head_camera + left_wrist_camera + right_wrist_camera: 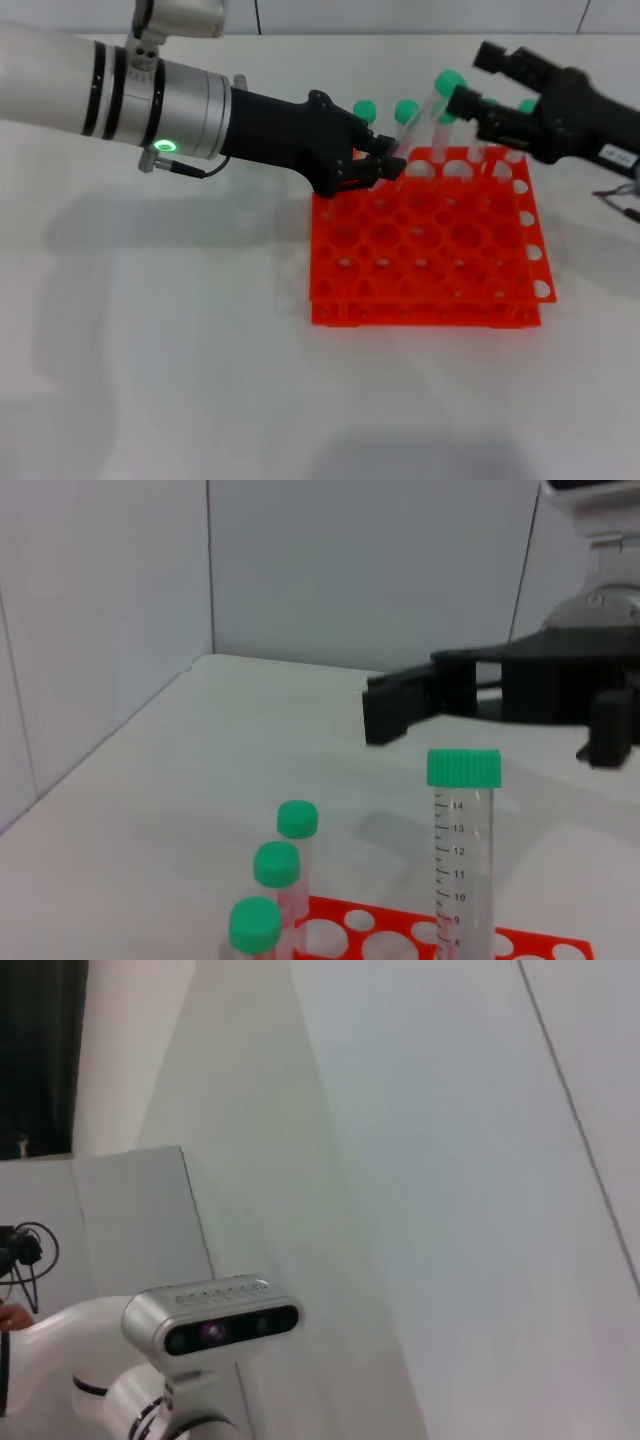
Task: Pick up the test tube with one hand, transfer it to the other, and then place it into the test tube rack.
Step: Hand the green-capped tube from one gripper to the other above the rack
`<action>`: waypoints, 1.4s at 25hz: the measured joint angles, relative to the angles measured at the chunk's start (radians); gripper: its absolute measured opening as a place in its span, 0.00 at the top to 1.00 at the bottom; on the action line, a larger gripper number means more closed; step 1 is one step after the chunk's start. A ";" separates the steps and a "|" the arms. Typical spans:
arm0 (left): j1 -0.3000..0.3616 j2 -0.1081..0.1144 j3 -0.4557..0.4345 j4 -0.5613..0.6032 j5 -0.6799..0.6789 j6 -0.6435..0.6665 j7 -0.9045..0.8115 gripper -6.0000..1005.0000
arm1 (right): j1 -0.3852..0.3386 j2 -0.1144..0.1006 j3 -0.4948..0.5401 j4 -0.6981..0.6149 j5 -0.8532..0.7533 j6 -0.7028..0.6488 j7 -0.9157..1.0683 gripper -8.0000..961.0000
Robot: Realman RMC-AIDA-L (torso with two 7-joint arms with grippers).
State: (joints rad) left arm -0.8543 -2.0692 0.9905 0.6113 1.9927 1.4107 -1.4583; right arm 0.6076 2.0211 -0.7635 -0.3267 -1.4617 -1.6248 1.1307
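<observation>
My left gripper (388,160), on the green-ringed arm, is shut on the lower part of the test tube (422,118). It holds the tube tilted above the back edge of the orange-red test tube rack (420,310). The tube's green cap (450,80) points toward my right gripper (478,80). That gripper is open, with its fingers just right of the cap and not touching it. In the left wrist view the tube (463,860) stands upright in front of the open right gripper (400,708). The right wrist view shows none of these.
Other green-capped tubes stand in the rack's back row (366,107), (406,110), (527,105); three show in the left wrist view (276,863). The rack's edge also shows there (400,935). The white table (150,380) extends left and in front of the rack.
</observation>
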 joint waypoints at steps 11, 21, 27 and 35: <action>0.007 -0.005 0.004 0.001 -0.002 -0.001 0.003 0.80 | 0.030 0.007 0.000 0.112 0.026 -0.020 -0.073 0.11; 0.010 -0.007 0.004 -0.004 -0.011 -0.001 0.027 0.80 | 0.041 0.007 0.009 0.161 0.031 -0.003 -0.112 0.11; 0.012 -0.006 0.003 -0.005 -0.013 -0.001 0.027 0.80 | 0.041 0.007 0.006 0.170 0.052 0.019 -0.119 0.11; 0.012 -0.007 0.003 -0.005 -0.014 -0.001 0.027 0.80 | 0.038 0.007 0.010 0.170 0.055 0.031 -0.124 0.22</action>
State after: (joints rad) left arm -0.8421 -2.0765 0.9940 0.6061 1.9790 1.4095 -1.4311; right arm 0.6459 2.0278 -0.7534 -0.1563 -1.4072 -1.5941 1.0069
